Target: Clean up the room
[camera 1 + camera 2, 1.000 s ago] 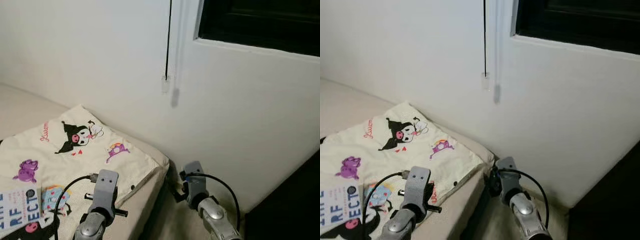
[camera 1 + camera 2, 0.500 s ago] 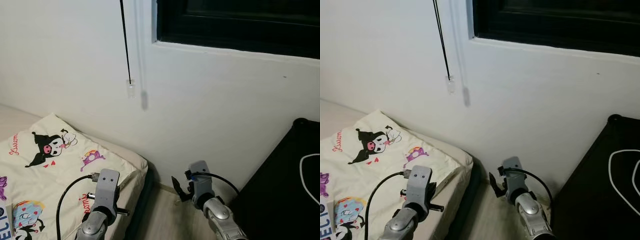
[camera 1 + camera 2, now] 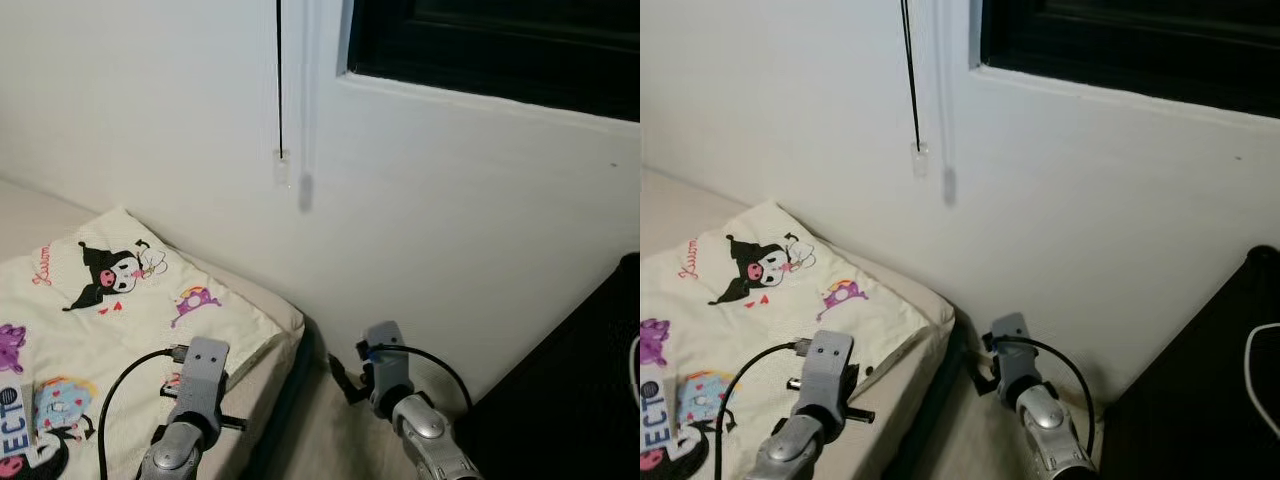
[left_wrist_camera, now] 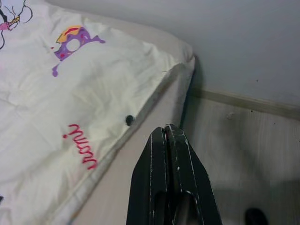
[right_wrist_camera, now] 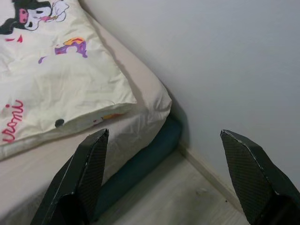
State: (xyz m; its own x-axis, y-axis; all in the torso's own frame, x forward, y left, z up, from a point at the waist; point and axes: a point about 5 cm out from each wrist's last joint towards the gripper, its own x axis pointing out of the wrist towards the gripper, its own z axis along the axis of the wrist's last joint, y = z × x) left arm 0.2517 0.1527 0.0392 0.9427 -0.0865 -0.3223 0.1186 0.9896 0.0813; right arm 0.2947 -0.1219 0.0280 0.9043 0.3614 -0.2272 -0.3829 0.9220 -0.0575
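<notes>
A cream duvet [image 3: 120, 300] printed with cartoon figures covers the bed at my left, and its corner [image 4: 154, 70] reaches almost to the wall. A card or booklet with big dark letters [image 3: 10, 425] lies on the duvet at the left edge. My left gripper [image 4: 165, 127] is shut with nothing in it and hangs over the bed's edge. My right gripper [image 5: 164, 132] is open and empty. It is held well above the wooden floor [image 5: 178, 197] beside the bed's corner, pointing toward the wall.
A white wall runs close ahead, with a black-framed window [image 3: 500, 50] and a blind cord [image 3: 279, 90] hanging down it. A black cabinet [image 3: 590, 400] stands at the right with a white cable [image 3: 1265, 370] on it. A narrow strip of floor [image 3: 325, 440] separates bed and cabinet.
The whole view has swung back to the left, so more of the duvet shows and less of the black cabinet. Both arms have swung along with the view, at about the same height.
</notes>
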